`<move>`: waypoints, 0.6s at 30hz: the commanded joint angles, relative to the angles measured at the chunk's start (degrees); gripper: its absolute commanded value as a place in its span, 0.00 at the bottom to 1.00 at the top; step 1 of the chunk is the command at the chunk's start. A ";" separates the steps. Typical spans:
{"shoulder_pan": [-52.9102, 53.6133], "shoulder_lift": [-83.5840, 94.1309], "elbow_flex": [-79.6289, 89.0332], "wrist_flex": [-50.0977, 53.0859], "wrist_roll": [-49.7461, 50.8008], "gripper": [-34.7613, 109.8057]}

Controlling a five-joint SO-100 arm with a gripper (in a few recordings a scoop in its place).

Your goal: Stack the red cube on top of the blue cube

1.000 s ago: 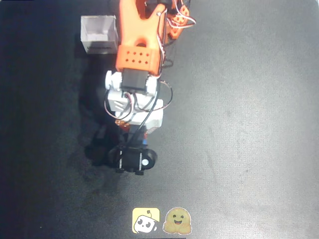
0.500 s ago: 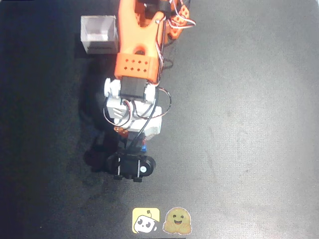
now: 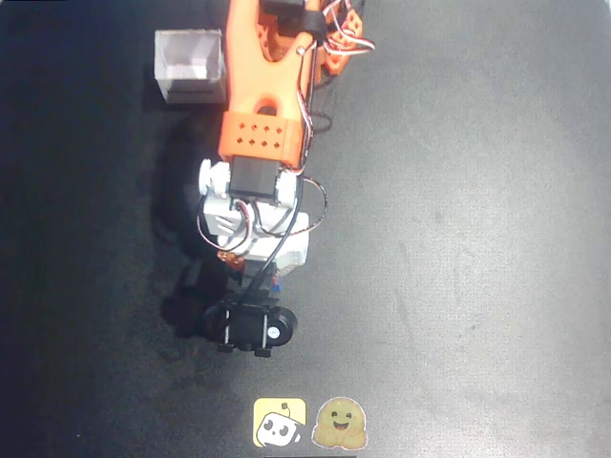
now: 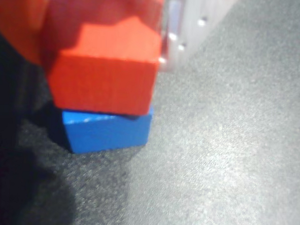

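Our gripper (image 4: 101, 22) clamps the small matte red-orange cube (image 4: 104, 74), which in the wrist view sits on or barely above the small bright blue cube (image 4: 107, 131); we cannot tell if they touch. Overhead, the orange arm (image 3: 263, 114) has crept slightly down-frame over the past second, so we judge release is next.

- A dark grey, matte worktop (image 3: 477, 239) fills the overhead frame.
- It is brighter at the right and shadowed at the left.
- Two cartoon stickers (image 3: 310, 423) lie at the bottom centre.
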 commanded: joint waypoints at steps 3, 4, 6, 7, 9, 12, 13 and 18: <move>-0.53 0.26 -2.46 -0.44 0.00 0.28; -0.62 0.18 -2.46 -0.35 0.00 0.29; -0.70 0.18 -2.46 -0.35 -0.53 0.34; -0.70 0.18 -2.46 -0.35 -0.88 0.35; -0.70 0.18 -2.46 -0.35 -1.32 0.36; -0.70 0.26 -2.46 -0.35 -1.49 0.43; -0.70 0.26 -2.46 -0.35 -1.58 0.43; -0.79 0.88 -2.64 -0.35 -2.37 0.43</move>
